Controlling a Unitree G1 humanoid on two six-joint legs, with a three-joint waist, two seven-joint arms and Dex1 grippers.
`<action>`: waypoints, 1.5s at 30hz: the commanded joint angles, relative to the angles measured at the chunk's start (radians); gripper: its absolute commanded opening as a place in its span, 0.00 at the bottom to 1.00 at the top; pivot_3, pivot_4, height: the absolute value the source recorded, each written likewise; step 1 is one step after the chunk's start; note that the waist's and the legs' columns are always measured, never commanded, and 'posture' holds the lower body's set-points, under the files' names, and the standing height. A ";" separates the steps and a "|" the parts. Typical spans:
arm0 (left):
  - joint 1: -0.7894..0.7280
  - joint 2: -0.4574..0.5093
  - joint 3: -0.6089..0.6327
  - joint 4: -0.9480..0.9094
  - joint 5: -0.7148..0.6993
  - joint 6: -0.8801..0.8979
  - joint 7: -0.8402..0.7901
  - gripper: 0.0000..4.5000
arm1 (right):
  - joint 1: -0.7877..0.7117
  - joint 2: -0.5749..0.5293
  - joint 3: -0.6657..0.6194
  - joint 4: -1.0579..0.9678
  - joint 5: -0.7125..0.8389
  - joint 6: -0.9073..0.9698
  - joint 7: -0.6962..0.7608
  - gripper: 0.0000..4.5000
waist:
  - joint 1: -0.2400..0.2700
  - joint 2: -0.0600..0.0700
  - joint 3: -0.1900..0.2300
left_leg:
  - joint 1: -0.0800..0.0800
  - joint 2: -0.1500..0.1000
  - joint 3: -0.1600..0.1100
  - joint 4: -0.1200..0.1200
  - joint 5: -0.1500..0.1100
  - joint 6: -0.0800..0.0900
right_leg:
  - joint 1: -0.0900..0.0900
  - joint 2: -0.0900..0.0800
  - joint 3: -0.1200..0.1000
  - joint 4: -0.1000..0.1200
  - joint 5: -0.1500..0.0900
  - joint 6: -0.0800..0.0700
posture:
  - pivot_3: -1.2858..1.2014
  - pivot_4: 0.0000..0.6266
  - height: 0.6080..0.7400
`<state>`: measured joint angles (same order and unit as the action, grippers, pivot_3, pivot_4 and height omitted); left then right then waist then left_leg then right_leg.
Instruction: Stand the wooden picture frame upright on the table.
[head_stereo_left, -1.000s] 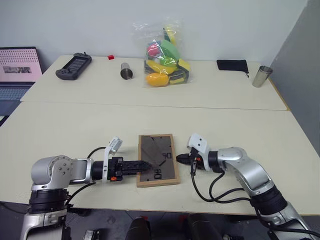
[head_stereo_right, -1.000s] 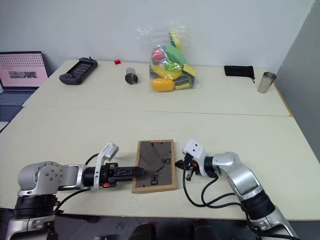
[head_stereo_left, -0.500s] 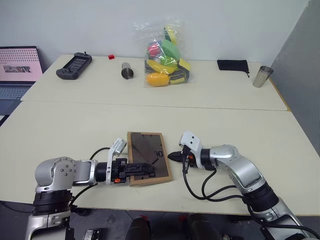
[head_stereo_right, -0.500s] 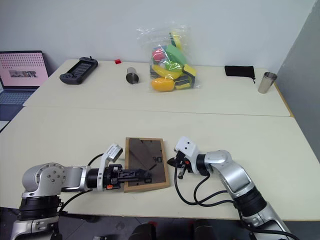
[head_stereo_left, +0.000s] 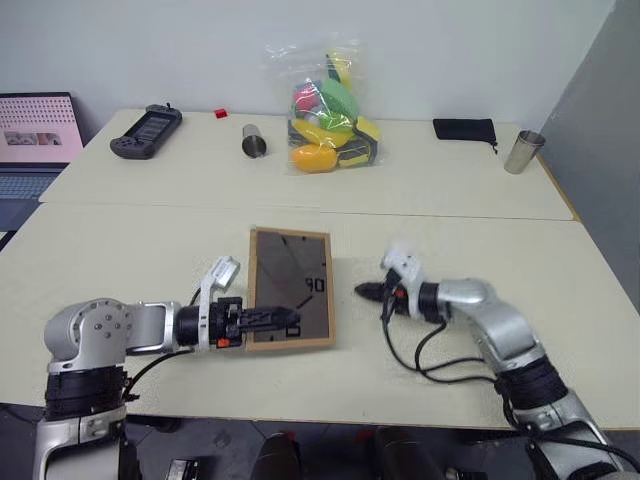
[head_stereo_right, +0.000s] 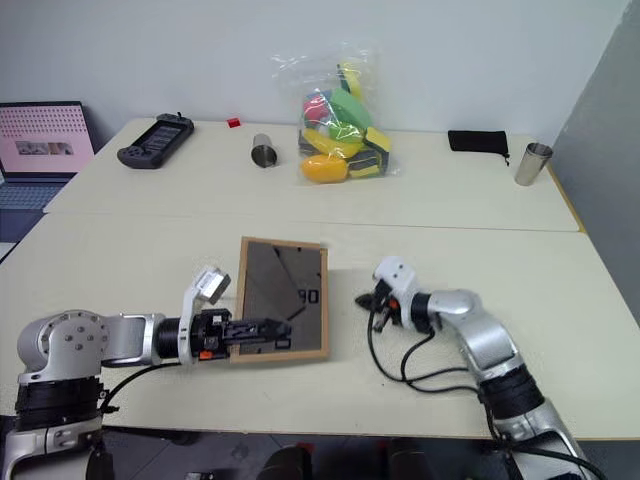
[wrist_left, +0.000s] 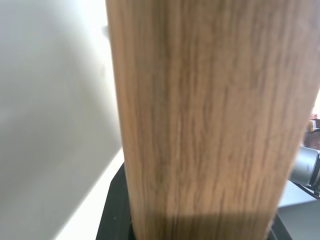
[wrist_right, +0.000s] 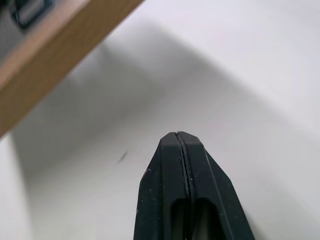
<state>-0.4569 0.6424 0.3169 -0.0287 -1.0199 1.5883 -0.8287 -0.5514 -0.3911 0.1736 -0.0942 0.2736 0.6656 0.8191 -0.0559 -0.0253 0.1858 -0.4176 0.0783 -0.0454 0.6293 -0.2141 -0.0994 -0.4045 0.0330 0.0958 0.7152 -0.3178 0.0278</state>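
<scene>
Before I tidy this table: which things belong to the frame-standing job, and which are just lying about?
Job: wooden picture frame, held by left gripper; right gripper; table.

Lying about: handheld console, toy bag, two metal cups, black pouch, laptop.

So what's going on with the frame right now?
The left gripper is clamped on the near left part of the wooden picture frame, holding it tilted up off the table, back facing up. It isn't standing on its own. The right gripper, fingers together, sits just beside the frame's right edge without touching it.
</scene>
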 joint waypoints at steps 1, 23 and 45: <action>-0.023 0.018 0.007 -0.046 -0.029 -0.024 -0.009 0.19 | -0.059 -0.016 -0.064 -0.104 0.157 0.106 0.079 0.20 | -0.001 0.000 0.000 | 0.000 0.000 0.000 0.000 0.000 0.000 | 0.000 0.000 0.000 0.000 0.000 0.000 | 0.52 0.24 1.00; -0.034 0.026 -0.063 -0.046 -0.010 -0.103 -0.010 0.19 | -0.254 0.180 0.052 -0.074 0.281 0.178 0.088 0.98 | -0.002 0.000 0.000 | -0.001 0.000 -0.001 -0.001 0.000 0.000 | -0.001 0.000 0.000 -0.001 0.000 0.000 | 0.52 0.24 1.00; -0.011 0.049 -0.018 0.079 -0.262 0.026 0.108 0.19 | -0.025 -0.289 0.117 0.173 -0.416 -1.070 -0.083 0.98 | -0.007 0.000 0.001 | -0.001 0.000 0.000 -0.001 0.000 0.000 | -0.001 0.000 0.000 -0.002 -0.003 0.005 | 0.52 0.24 1.00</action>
<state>-0.4495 0.6749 0.2775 0.0195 -1.1583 1.6091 -0.7517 -0.5595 -0.6655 0.2674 -0.0284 0.0592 -0.0386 0.8767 -0.0627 -0.0257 0.1864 -0.4183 0.0782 -0.0453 0.6288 -0.2143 -0.0991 -0.4054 0.0332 0.0962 0.7131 -0.3205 0.0323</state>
